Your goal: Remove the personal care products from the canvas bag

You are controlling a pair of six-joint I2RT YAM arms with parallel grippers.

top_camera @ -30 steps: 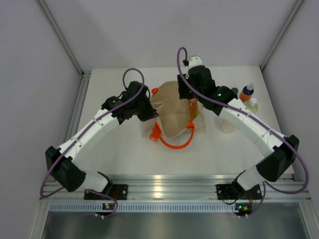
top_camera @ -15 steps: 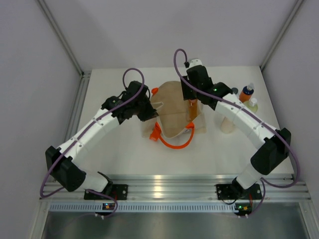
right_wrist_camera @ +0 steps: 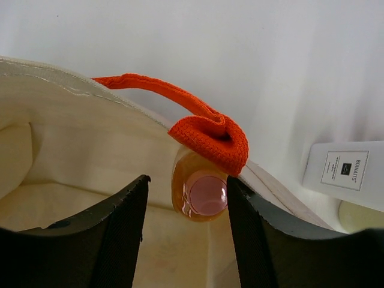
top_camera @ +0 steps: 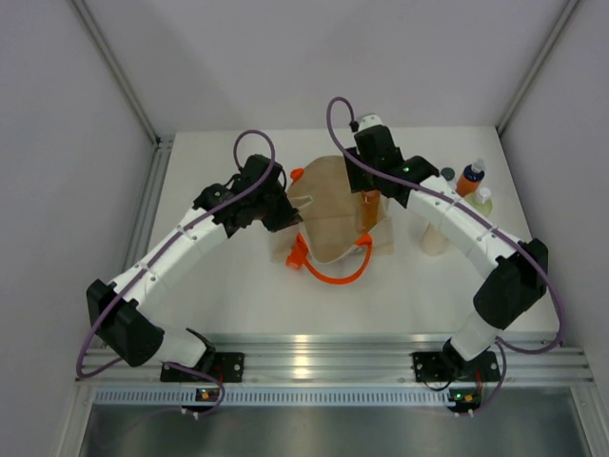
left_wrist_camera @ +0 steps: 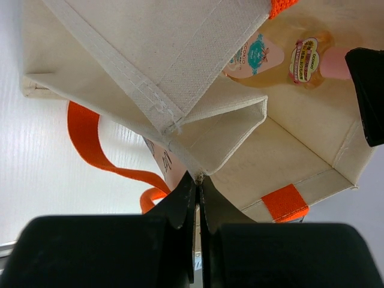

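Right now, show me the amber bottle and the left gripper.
amber bottle (right_wrist_camera: 200, 195), right wrist view, on its pink cap.
left gripper (left_wrist_camera: 197, 182), left wrist view, between fingertips pinching the canvas bag (left_wrist_camera: 180, 48).

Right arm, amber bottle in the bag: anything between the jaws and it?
Only the orange handle: its folded end droops over the canvas bag rim and overlaps the far edge of the slim amber bottle in the right wrist view. The pink cap shows unobstructed between the right gripper and its open jaws.
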